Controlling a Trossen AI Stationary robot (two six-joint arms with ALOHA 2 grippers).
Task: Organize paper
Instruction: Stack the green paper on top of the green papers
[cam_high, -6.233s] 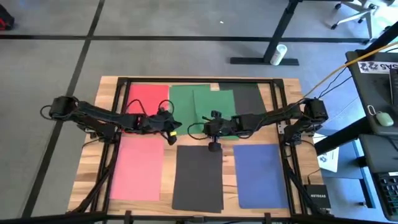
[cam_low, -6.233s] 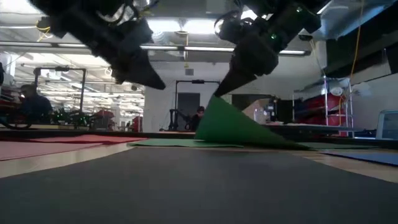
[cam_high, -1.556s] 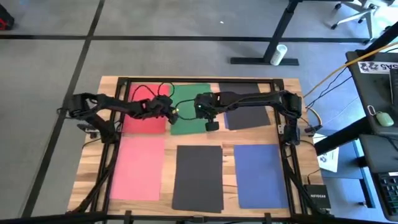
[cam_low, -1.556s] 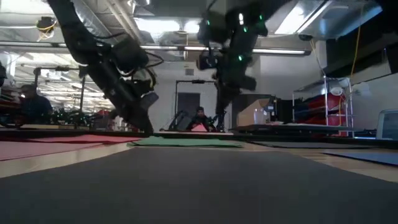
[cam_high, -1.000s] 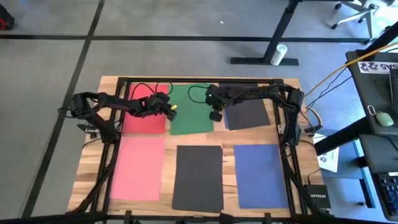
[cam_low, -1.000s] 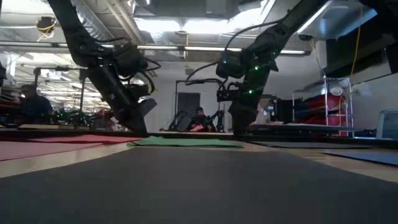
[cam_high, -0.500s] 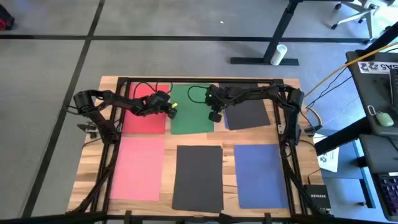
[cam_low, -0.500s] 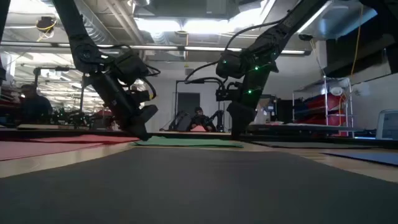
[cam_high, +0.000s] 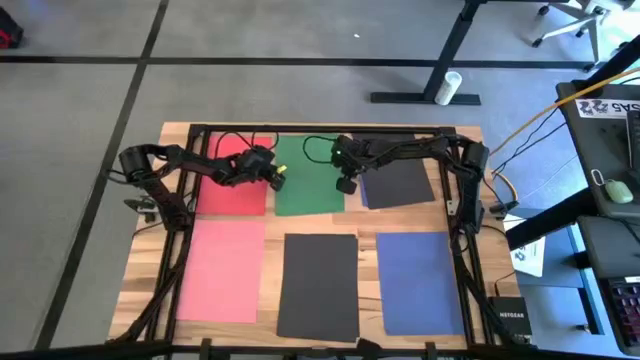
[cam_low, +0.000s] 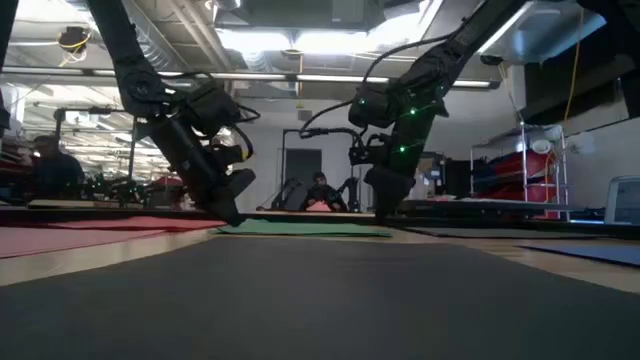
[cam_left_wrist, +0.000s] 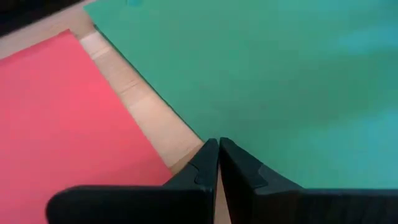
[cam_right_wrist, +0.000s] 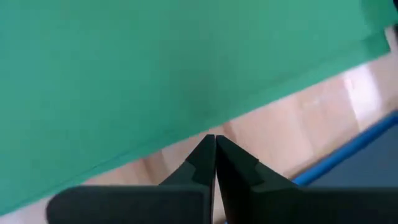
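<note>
Left gripper (cam_high: 277, 180), in the high view, was recorded at the green sheet's (cam_high: 307, 175) left edge, beside the red sheet (cam_high: 233, 172); the right gripper (cam_high: 345, 186) was set at the same sheet's right edge, next to the far dark grey sheet (cam_high: 400, 180). Sheets were laid in two rows on the wooden table (cam_high: 144, 270): red, green and dark grey at the far side; pink (cam_high: 222, 270), dark grey (cam_high: 318, 286) and blue (cam_high: 418, 280) at the near side. In the low view, both grippers were seen tip-down at the flat green sheet (cam_low: 305, 228), the left gripper (cam_low: 232, 213) at one end, the right gripper (cam_low: 385, 212) at the other; contact with the paper could not be confirmed. In the left wrist view, the fingers (cam_left_wrist: 202, 165) were pressed together with nothing between them, poised over the bare strip of wood between red sheet (cam_left_wrist: 68, 124) and green sheet (cam_left_wrist: 261, 81). In the right wrist view, the fingers (cam_right_wrist: 205, 158) were likewise closed and empty, just off the green sheet's (cam_right_wrist: 161, 62) edge, with a blue-edged dark sheet (cam_right_wrist: 373, 168) close by. The step was judged to be the squaring of the green sheet in its row. The next move was judged to call for small inward nudges at both edges, or lifting clear.
</note>
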